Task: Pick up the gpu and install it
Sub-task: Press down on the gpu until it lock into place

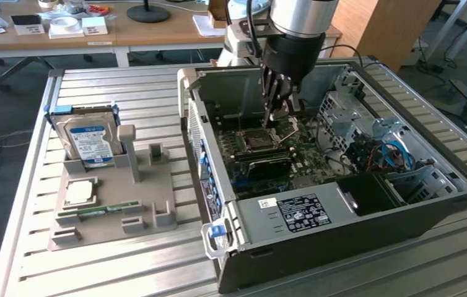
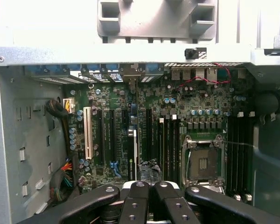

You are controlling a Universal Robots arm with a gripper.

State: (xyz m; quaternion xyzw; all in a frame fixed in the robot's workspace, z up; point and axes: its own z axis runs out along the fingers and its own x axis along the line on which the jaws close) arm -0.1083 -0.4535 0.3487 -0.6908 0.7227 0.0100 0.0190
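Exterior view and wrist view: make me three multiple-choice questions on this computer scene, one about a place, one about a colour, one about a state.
1. Where is the hard drive? A on the floor; B standing in the grey holder beside the computer case; C on a shelf.
2. What colour is the main circuit board? A red; B blue; C green.
3. How is the computer case? A side open; B side panelled shut; C wrapped in cloth.
Answers: 1 B, it stands upright in the holder. 2 C, the board is plainly green. 3 A, its insides are in plain sight.
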